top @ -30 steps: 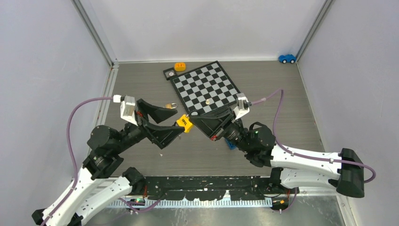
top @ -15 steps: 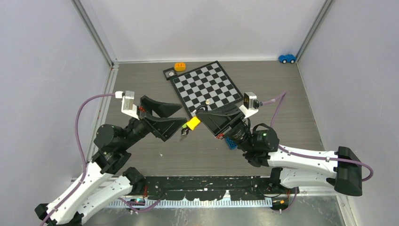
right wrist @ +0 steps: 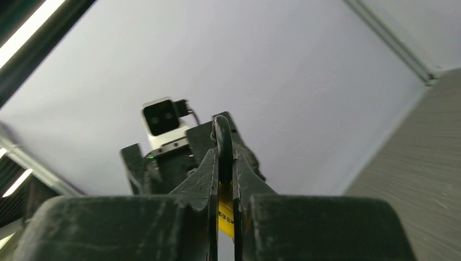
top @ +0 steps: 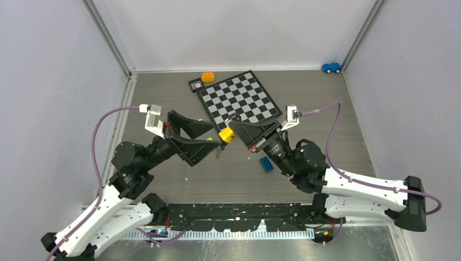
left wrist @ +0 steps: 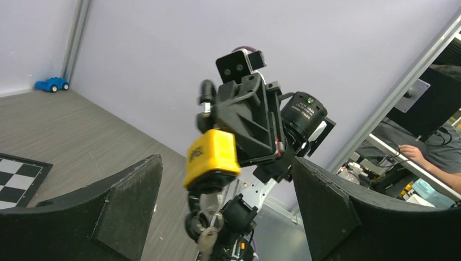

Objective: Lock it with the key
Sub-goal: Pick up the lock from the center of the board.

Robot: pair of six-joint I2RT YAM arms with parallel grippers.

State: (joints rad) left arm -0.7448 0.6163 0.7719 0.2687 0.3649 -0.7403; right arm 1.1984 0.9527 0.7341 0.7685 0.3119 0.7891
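A yellow padlock [top: 225, 135] with a black shackle [left wrist: 205, 98] hangs in the air in front of the chessboard. My right gripper [top: 235, 129] is shut on the shackle, which shows clamped between its fingers in the right wrist view [right wrist: 223, 142] with the yellow body [right wrist: 224, 218] below. A small bunch of silvery keys [left wrist: 207, 238] dangles from the bottom of the padlock [left wrist: 212, 155] and shows faintly from above [top: 218, 153]. My left gripper [top: 216, 136] is wide open, its fingertips just short of the padlock and keys.
The chessboard [top: 239, 98] lies at the back centre, with a small dark box [top: 197, 84] and an orange block [top: 207, 76] behind it. A blue toy brick [top: 266, 164] lies under my right arm. A blue toy car [top: 331, 67] sits in the far right corner.
My right gripper has rolled and carried the padlock a little right and back. My left gripper has barely moved, and the padlock still sits in front of its open fingers.
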